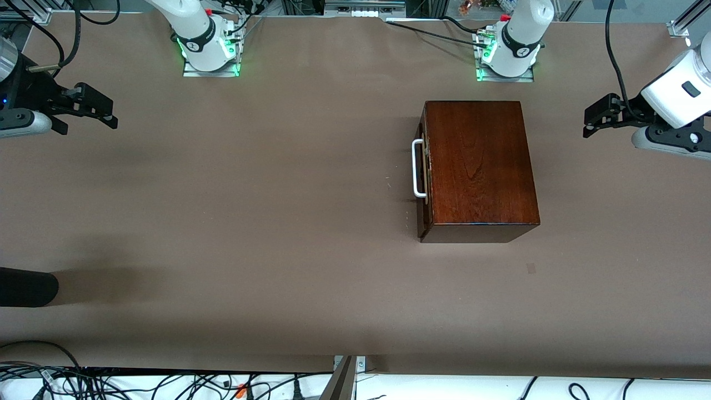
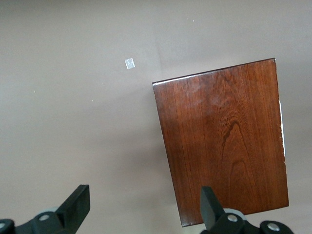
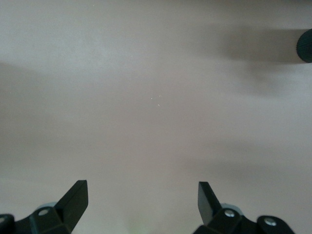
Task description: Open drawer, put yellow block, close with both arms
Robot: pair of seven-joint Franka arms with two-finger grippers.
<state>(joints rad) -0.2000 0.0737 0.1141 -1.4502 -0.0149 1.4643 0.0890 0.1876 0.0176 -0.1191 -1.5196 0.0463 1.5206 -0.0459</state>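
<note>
We read no brand, label or writing anywhere. The mahogany box (image 1: 477, 166) sits right of centre in the front view, its drawer (image 1: 423, 175) shut, white handle (image 1: 417, 169) facing the right arm's end. The left gripper (image 1: 589, 123) hangs at the frame's right edge, fingers (image 2: 78, 202) apart and empty; the right gripper (image 1: 108, 114) at the left edge, fingers (image 3: 78, 195) likewise apart. We see no yellow block.
</note>
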